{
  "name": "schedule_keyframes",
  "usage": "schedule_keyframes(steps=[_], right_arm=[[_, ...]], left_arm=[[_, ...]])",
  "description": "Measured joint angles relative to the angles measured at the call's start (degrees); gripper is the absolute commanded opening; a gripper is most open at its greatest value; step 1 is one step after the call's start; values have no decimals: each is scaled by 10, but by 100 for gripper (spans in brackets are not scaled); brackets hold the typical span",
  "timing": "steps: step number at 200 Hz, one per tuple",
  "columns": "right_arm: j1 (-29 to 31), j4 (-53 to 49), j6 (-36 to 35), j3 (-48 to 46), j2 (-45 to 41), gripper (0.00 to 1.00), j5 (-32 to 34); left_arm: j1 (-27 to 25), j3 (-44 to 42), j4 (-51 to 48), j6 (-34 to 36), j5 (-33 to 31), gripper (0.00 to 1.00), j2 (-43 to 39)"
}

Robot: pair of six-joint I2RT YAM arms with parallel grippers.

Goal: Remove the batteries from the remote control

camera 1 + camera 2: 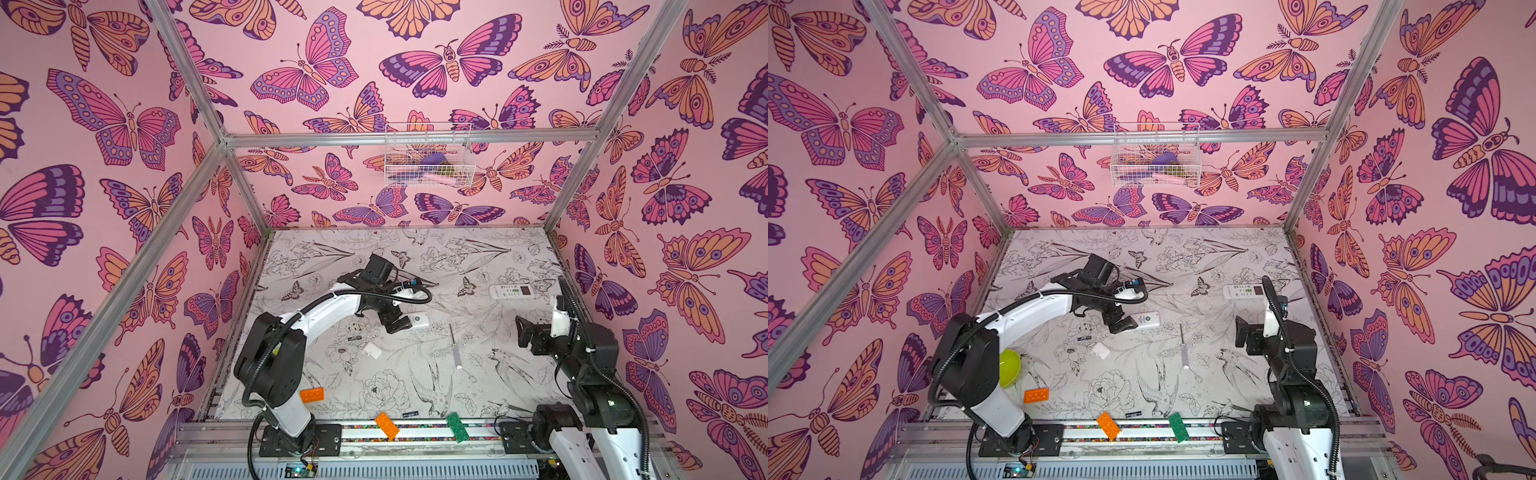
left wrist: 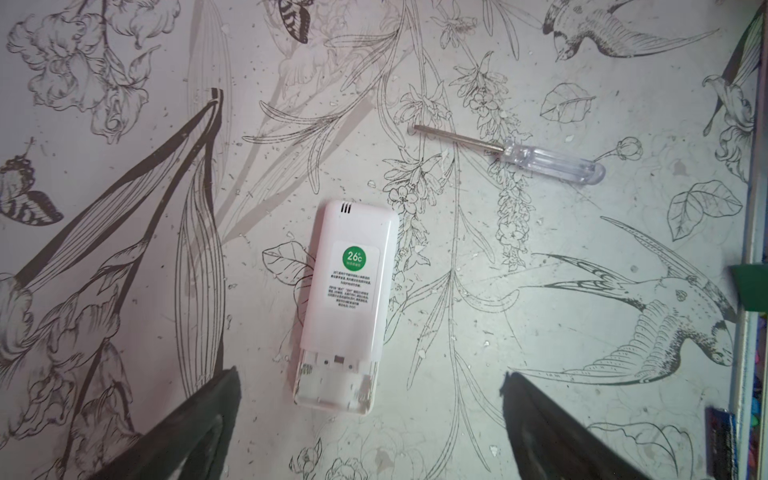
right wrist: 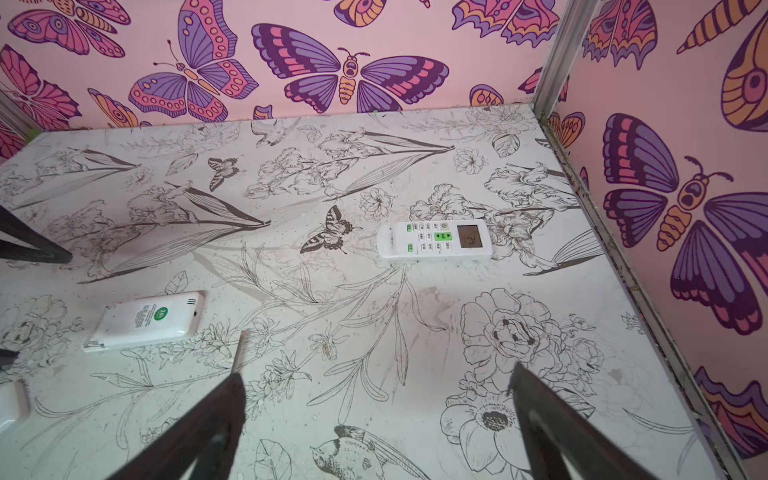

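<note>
While both black parallel grippers are held with jaws spread wide and empty, the left gripper (image 2: 370,374) is poised above the face-down white plastic remote control (image 2: 345,299), and the right gripper (image 3: 376,372) is parked well apart from it, to the right. A closure now is judged useless: only air would be seized, well above the floral-printed table (image 1: 519,374). Far behind that remote, the white wire basket (image 1: 428,156) is filled with purple and pink items too blurred for naming. Behind and right of the face-down remote, a second white remote (image 3: 434,239) is laid face up, possibly loaded. The face-down remote's open battery compartment (image 2: 334,382) is seen empty. One slim black battery (image 1: 355,339) is laid near its left side, another black battery (image 1: 410,414) well in front; the yellow batteries cannot be found.
</note>
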Motion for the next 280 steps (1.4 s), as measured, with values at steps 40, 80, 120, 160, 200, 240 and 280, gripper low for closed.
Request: schedule_keyframes(steps=[40,80,120,160,200,240,280], right_arm=[[0,2,-4,-9,-16,99,5],[0,5,-2,-18,-28,99,7],[6,12,7,-24,-39,99,16],[13,15,11,-27,-40,99,19],[15,16,13,-29,-45,99,23],[15,20,19,-32,-51,99,29],[15,25,24,-32,-51,99,30]], left_arm=[[-22,44,-2,5,-32,100,67],[-28,74,-7,9,-69,98,130],[-27,80,-22,9,-88,94,164],[-28,93,-30,10,-96,82,172],[-30,105,-37,11,-100,70,184],[-31,105,-41,16,-105,59,184],[-35,106,-41,4,-114,46,184]])
